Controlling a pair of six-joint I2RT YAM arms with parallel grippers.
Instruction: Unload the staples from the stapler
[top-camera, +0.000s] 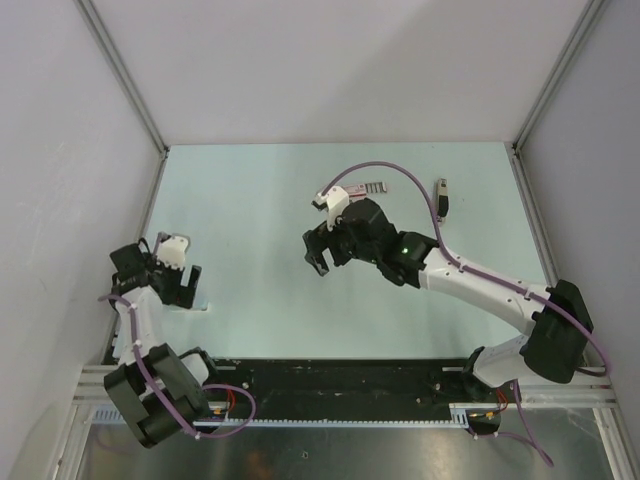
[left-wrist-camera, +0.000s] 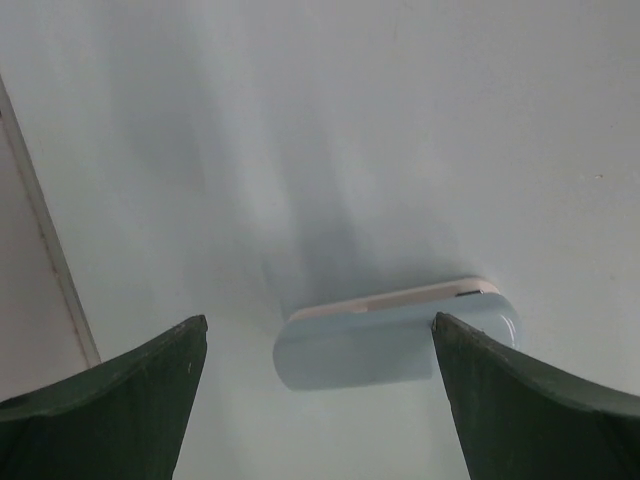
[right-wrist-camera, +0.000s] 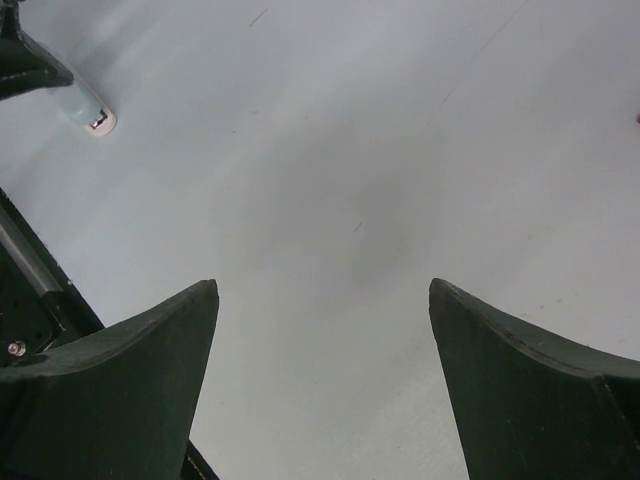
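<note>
The small thin stapler (top-camera: 442, 198), pale blue with a white base, lies at the lower left of the pale green surface (top-camera: 250, 200) inside plain grey walls (top-camera: 330, 60), and both pairs of jaws are wide open, holding nothing.

Two robot arms seen from above. The left arm (top-camera: 138, 318) is folded close over its base at the lower left, wrist tipped downward, and the left gripper (left-wrist-camera: 320, 335) has its two dark fingers spread wide. The right arm (top-camera: 478, 285) stretches from the lower right toward the centre, and the right gripper (right-wrist-camera: 322, 290) points down, fingers wide apart, holding nothing.
</note>
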